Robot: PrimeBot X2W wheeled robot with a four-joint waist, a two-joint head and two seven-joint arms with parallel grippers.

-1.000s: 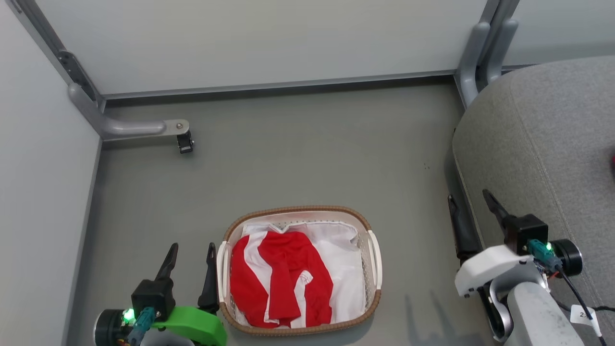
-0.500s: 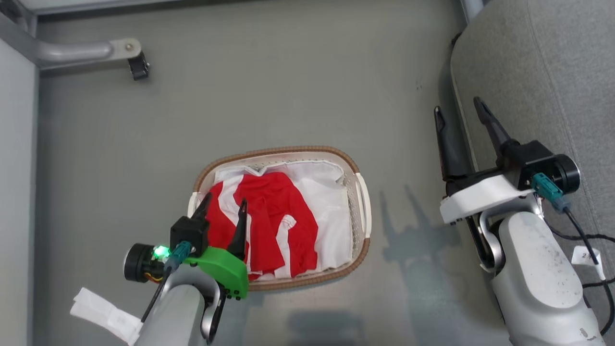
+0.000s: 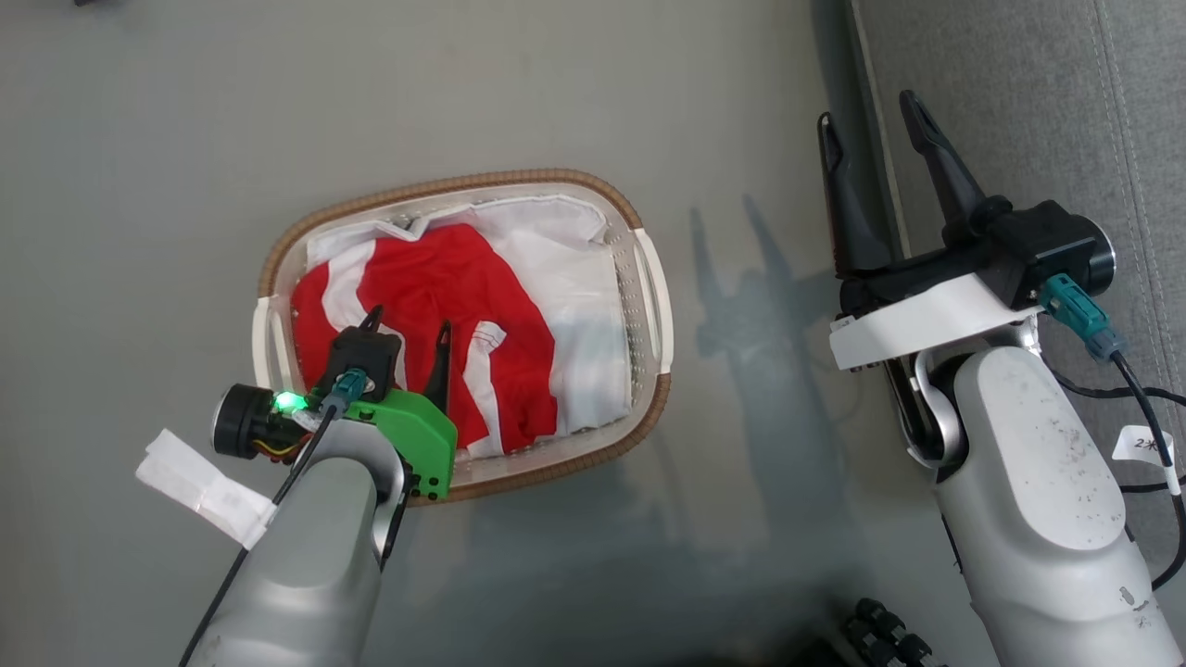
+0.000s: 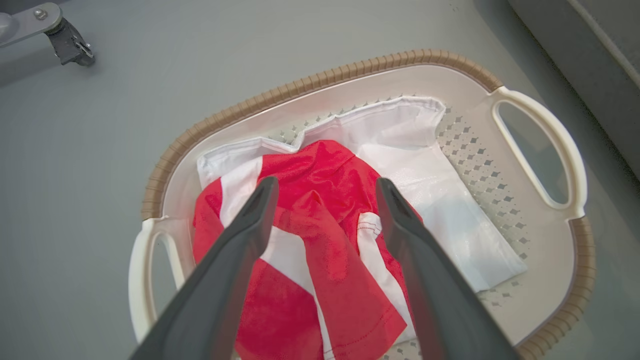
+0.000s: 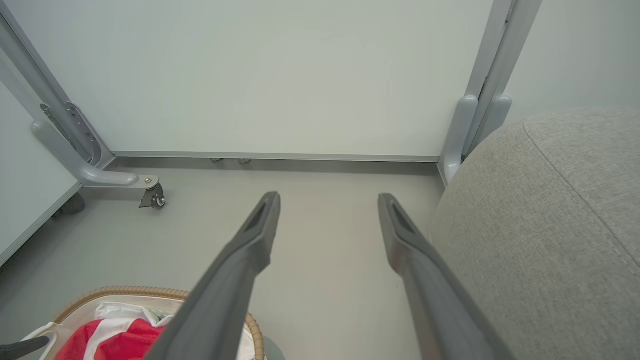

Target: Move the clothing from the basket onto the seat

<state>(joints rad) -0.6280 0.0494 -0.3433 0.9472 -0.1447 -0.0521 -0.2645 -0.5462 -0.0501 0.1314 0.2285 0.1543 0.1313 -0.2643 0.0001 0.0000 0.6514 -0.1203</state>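
- Two grippers show in the head view, and both have their jaws apart with nothing between them.
- Over the near left part of the basket (image 3: 445,182) hangs the left gripper (image 3: 410,324), its two dark fingers aimed down into it.
- In the left wrist view those fingers stand on either side of a raised fold of the clothing (image 4: 320,165). I cannot tell whether the tips touch the fabric.
- Inside the basket, the clothing lies crumpled across the left half and middle, bright red with white stripes.
- Under it, and covering the basket's right half, lies a plain white cloth (image 3: 574,287).
- On the grey floor (image 3: 185,139) the basket stands upright, with a brown braided rim and a white handle (image 3: 653,296) on the side towards the seat.
- To the right of the basket, with a strip of floor between them, is the seat (image 3: 1019,93), grey woven fabric with a stitched seam.
- Well to the right of the basket is the right gripper (image 3: 867,111), its spread fingers straddling the seat's edge on the basket side and pointing away from the robot.
- Beyond the basket, the right wrist view shows a pale wall panel (image 5: 280,75).
- Off to the basket's far left, a grey frame foot ends in a small caster (image 5: 152,196).
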